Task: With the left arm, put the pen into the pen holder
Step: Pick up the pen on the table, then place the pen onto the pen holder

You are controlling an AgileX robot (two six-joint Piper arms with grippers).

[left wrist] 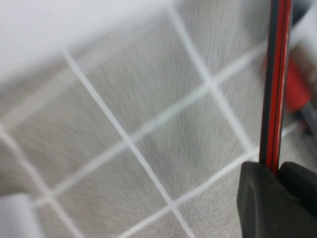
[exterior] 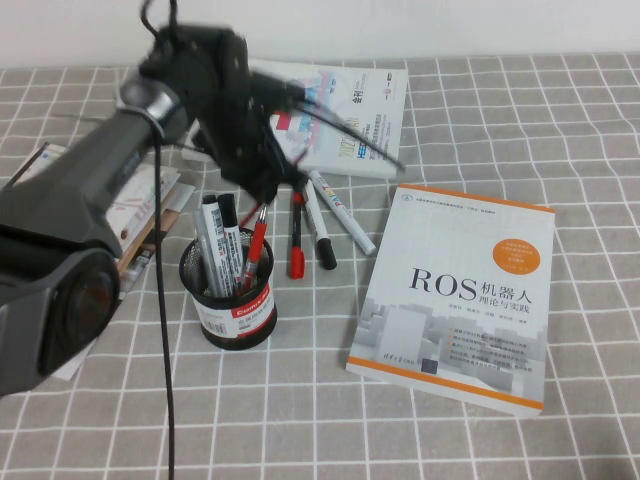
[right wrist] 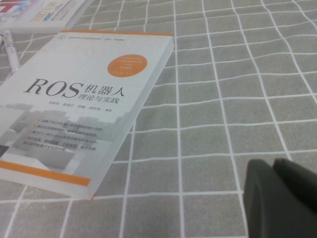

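My left gripper (exterior: 292, 98) is raised above the table behind the pen holder, blurred by motion, and is shut on the pen (exterior: 350, 135). The pen is a very thin red-and-black stick that slants from the fingertips down to the left. In the left wrist view the pen (left wrist: 275, 84) shows red and dark, pinched between the black fingers (left wrist: 257, 198). The pen holder (exterior: 230, 290), a black mesh cup with a red-and-white label, stands in front of the gripper and holds several markers and a red pen. My right gripper (right wrist: 277, 166) is shut and empty, raised over the cloth beside the ROS book.
Loose markers (exterior: 320, 220) lie on the checked cloth just behind the holder. A white ROS book (exterior: 455, 295) lies at the right, also in the right wrist view (right wrist: 84, 99). Another book (exterior: 350, 120) lies at the back. Papers (exterior: 140, 215) are stacked at the left.
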